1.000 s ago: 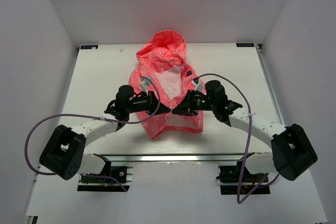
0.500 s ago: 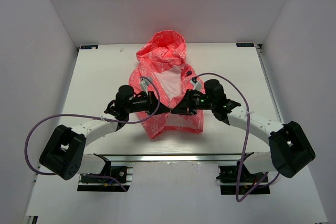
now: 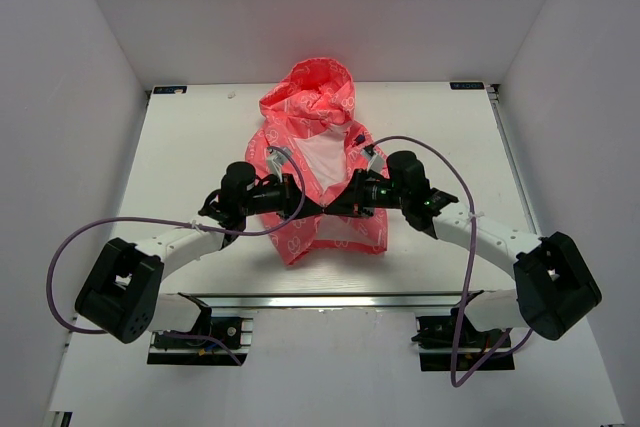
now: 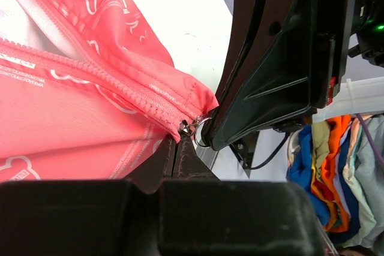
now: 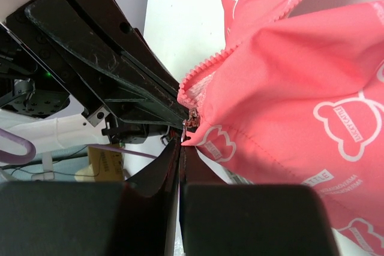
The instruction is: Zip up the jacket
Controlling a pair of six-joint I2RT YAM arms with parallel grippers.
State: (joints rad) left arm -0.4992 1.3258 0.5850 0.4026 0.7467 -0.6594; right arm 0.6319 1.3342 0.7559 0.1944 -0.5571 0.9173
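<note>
Both the left gripper (image 3: 318, 208) and the right gripper (image 3: 334, 209) stood clenched on the jacket (image 3: 322, 162), tip to tip at the zipper slider (image 4: 193, 128), from which the open zipper teeth (image 4: 114, 90) ran straight away toward the hood (image 3: 320, 82).

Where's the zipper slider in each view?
Left wrist: zipper slider, centre, at the hem corner.
Right wrist: centre, at the fabric corner.
Top external: too small to see; where left gripper and right gripper meet on the jacket.
Shared landmark: the two black gripper tips meeting.
</note>
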